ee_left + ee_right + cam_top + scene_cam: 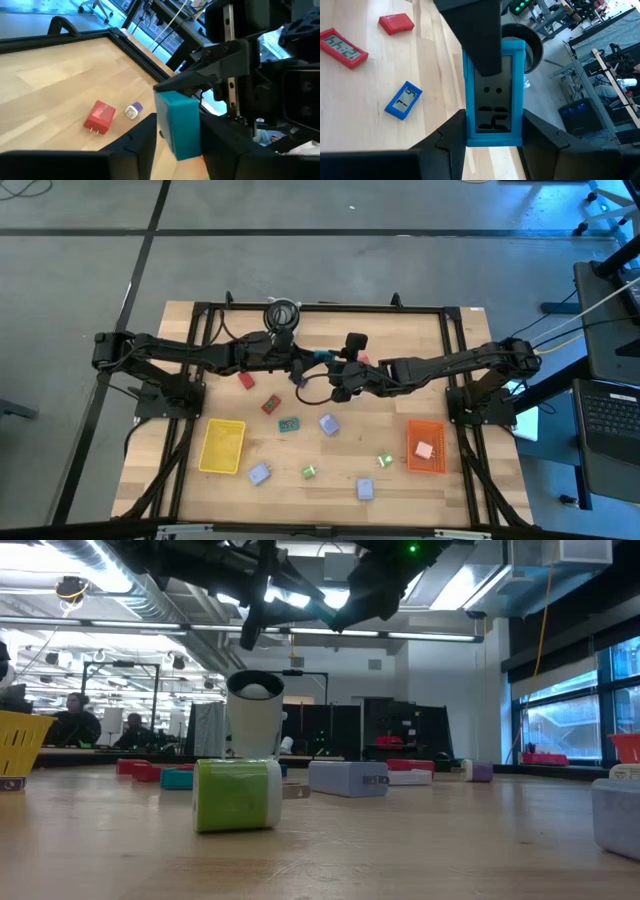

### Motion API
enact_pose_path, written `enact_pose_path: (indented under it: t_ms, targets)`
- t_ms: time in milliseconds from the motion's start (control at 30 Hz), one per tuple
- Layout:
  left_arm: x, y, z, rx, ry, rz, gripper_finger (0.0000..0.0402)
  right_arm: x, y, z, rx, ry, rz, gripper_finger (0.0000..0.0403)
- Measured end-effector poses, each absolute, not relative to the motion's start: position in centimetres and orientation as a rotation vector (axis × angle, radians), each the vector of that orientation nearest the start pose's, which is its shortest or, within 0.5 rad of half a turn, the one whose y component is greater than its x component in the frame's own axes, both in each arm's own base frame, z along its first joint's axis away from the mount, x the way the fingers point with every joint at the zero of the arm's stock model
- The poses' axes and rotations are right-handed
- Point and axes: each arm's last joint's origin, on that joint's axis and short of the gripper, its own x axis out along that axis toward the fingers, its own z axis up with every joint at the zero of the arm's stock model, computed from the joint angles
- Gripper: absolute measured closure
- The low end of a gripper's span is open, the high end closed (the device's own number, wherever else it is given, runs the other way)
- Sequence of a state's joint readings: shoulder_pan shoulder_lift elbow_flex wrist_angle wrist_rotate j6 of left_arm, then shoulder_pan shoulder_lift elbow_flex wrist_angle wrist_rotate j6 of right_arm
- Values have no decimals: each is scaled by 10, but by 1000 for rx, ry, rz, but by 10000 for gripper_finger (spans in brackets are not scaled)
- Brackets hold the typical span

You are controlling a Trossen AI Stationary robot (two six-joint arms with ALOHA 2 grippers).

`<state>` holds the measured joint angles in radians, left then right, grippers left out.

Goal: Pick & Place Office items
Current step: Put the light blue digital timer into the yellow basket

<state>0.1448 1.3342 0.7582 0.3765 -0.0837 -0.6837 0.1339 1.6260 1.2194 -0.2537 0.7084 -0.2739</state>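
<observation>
A small blue-framed item with a grey face (494,95) hangs in mid-air over the table's middle (322,356). It shows as a teal block (177,120) in the left wrist view. My left gripper (312,362) comes from the table's left and my right gripper (338,368) from its right. Both meet at this item; the right is shut on it and the left is still closing. Other office items lie flat on the wood: a red block (246,380), a red clock (270,404), a blue clock (288,424) and lavender blocks (329,424). My left gripper is closing on the blue item's far end, away from the right gripper, between its two fingers (147,135). One finger lies over the grey face (480,45); the other is hidden behind the item. It comes almost level from the table's left. The item is clear of the table. My right gripper pinches the blue frame's two long side edges (468,125) between its two fingers, at the end nearest its wrist. The fingers slant down from the table's right and lie along the item. The item is lifted clear of the table.
A yellow tray (222,446) stands near left. A red tray (426,446) near right holds a pink piece (424,449). A round grey-white cylinder (282,314) stands at the far edge. Green (309,472) and lavender (365,489) items lie along the near side.
</observation>
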Motion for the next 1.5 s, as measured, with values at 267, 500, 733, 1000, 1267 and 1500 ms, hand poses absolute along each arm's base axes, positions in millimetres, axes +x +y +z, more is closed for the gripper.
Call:
enact_pose_path:
  t_ms: [267,500,733,1000,1267,1500]
  targets:
    - [287,45,258,-695,106,293,321,354,29,270,-522,680,-447,250]
    - [287,44,258,-683,108,281,324,356,30,272,-510,656,-430,208]
    - [287,44,258,-684,111,276,326,356,30,272,-474,645,-409,192]
    - [287,45,258,-641,114,275,327,356,30,272,-449,642,-436,107]
    - [268,53,270,-509,167,318,327,354,30,274,-467,638,-502,105]
    - [215,49,304,-470,176,287,327,346,32,300,-505,621,-599,119]
